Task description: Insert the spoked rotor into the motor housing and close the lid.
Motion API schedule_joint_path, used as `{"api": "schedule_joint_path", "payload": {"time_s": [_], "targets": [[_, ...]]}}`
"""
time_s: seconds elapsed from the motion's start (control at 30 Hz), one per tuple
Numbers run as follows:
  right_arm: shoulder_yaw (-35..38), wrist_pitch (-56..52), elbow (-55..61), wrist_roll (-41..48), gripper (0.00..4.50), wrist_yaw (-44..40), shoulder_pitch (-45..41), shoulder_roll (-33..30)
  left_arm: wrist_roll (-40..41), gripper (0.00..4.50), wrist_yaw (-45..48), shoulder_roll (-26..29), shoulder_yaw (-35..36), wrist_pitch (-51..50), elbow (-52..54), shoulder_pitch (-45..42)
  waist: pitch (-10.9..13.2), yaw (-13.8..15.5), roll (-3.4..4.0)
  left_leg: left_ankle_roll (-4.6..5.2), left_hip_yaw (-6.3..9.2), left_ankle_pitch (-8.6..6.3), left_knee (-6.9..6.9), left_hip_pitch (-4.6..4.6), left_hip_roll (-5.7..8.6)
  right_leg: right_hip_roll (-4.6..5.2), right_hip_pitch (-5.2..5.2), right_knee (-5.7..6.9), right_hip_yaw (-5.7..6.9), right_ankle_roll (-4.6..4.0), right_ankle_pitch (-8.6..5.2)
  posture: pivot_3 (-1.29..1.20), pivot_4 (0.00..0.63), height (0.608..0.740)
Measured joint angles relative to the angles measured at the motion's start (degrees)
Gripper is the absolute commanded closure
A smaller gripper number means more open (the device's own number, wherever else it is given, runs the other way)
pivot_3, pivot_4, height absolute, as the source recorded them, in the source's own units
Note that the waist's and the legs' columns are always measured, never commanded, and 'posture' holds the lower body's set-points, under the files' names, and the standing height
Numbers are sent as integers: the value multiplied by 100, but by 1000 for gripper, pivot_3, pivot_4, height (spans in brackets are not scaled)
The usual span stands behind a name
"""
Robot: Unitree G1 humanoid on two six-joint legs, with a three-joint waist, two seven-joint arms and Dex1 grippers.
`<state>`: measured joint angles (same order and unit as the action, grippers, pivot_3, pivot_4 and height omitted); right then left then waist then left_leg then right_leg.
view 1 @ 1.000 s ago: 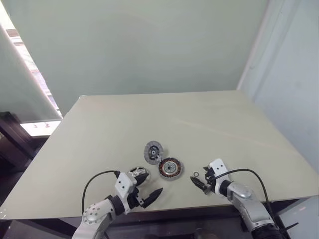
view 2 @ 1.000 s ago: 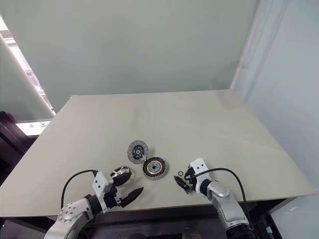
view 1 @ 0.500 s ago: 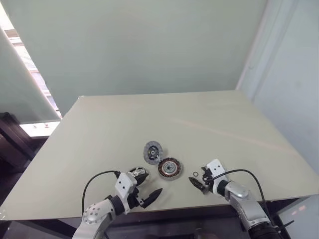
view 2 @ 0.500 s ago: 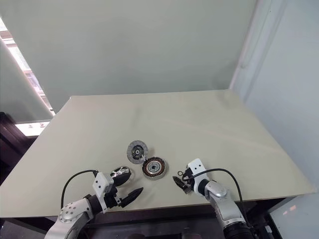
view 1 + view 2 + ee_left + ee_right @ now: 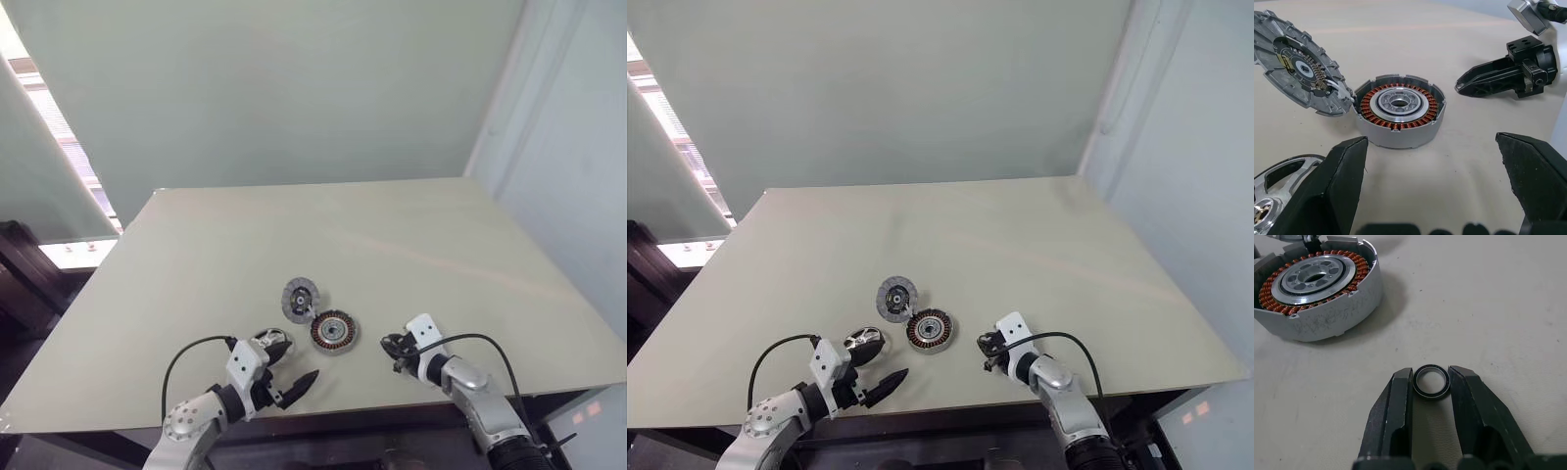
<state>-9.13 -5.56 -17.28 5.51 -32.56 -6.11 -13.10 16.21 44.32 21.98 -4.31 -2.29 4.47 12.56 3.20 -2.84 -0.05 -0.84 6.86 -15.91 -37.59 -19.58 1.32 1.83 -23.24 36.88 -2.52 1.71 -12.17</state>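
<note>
The motor housing (image 5: 334, 331), a silver puck with copper windings, sits near the table's front edge. The grey lid (image 5: 301, 299) leans tilted against its far left side, inner face showing in the left wrist view (image 5: 1298, 63). The spoked rotor (image 5: 271, 343) lies just left of the housing, beside my left gripper (image 5: 299, 360), which is open with nothing between its fingers. My right gripper (image 5: 1431, 376) rests on the table right of the housing (image 5: 1317, 293), shut on a tiny dark ring (image 5: 1431, 382). That gripper also appears in the left wrist view (image 5: 1462, 87).
The beige table (image 5: 216, 245) stretches far behind the parts, with bare surface to the left, right and back. Its front edge runs just below both grippers. A black cable (image 5: 186, 357) loops over my left arm. A pale wall stands behind the table.
My right gripper's fingers have come together around the tiny dark ring, having stood wide open a second ago. The left gripper, rotor, housing and lid have not moved.
</note>
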Motion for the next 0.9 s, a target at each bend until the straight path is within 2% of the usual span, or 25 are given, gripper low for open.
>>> {"api": "schedule_joint_path", "payload": {"time_s": [0.17,0.4,0.57,0.9], "targets": [[42,16,23,21,3355,42,-6,126,0,0,-7,-11,2,48,-70,-79,2,1,4,0,0,0,0,-1,1,0,-1,0,-1,0,0,0,0,740],[67,-452,821,128,3355,45,-279,196,5,0,-21,-8,49,110,-138,-128,4,0,8,0,1,0,2,-1,0,-1,-4,1,0,0,0,0,0,740],[-188,-899,1320,112,3355,21,-547,225,5,0,-57,-7,118,146,-173,-139,3,8,7,0,6,0,3,-3,4,0,-3,1,1,1,1,0,0,740],[-769,-1431,1306,-4,3355,49,-1025,561,-4,0,-101,-4,125,230,-207,-170,3,2,9,0,4,0,4,-2,1,-1,-7,3,2,0,1,0,0,740]]}}
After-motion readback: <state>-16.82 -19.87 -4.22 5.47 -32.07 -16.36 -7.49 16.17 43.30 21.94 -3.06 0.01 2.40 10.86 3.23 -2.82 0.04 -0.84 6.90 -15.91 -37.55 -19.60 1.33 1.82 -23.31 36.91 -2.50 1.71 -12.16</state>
